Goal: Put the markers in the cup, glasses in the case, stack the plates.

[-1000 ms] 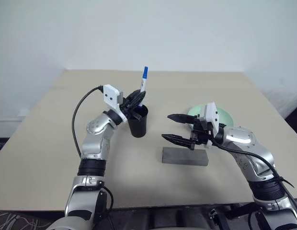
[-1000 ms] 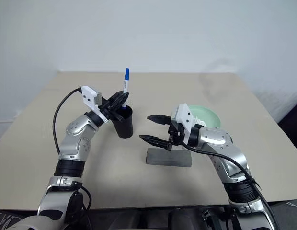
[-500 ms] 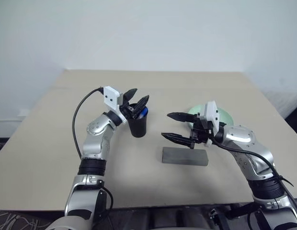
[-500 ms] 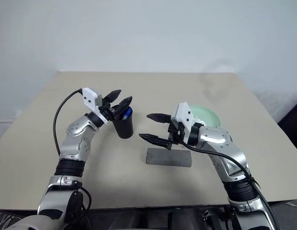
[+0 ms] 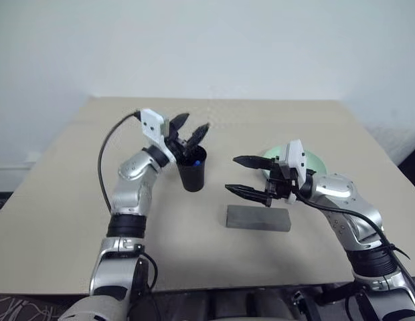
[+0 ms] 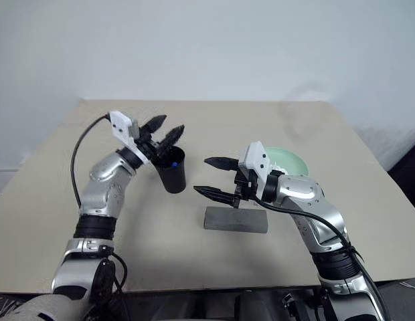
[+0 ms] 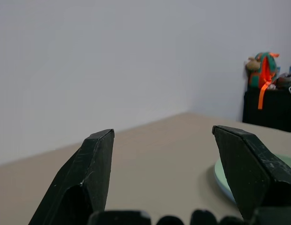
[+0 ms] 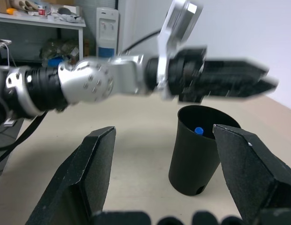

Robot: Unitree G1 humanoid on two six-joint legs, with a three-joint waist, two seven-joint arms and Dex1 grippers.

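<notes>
A blue-capped marker (image 8: 198,130) now sits inside the black cup (image 5: 193,170), where a second ago it stood upright, pinched in the left tool (image 5: 191,132) above the rim. That tool has since let go and lifted; it now hangs just over the cup's mouth with its black fingers (image 7: 87,178) spread and nothing between them. Judged from this, the marker step looks finished or nearly so, though only the one blue cap can be made out inside the cup.

The left arm reaches in from the table's near left corner, forearm raised, the tool angled slightly upward toward the far edge. The right tool (image 5: 246,177) has kept its place, held level and pointing toward the left side of the table, its fingers (image 8: 251,178) wide apart and empty, just above the flat grey case (image 5: 258,219).

The case lies closed near the middle of the table toward the near edge, with the cup just beyond it to the left. A mint green plate (image 5: 316,163) rests toward the right edge behind the right wrist; whether a second plate lies under it cannot be told. The glasses cannot be made out.
</notes>
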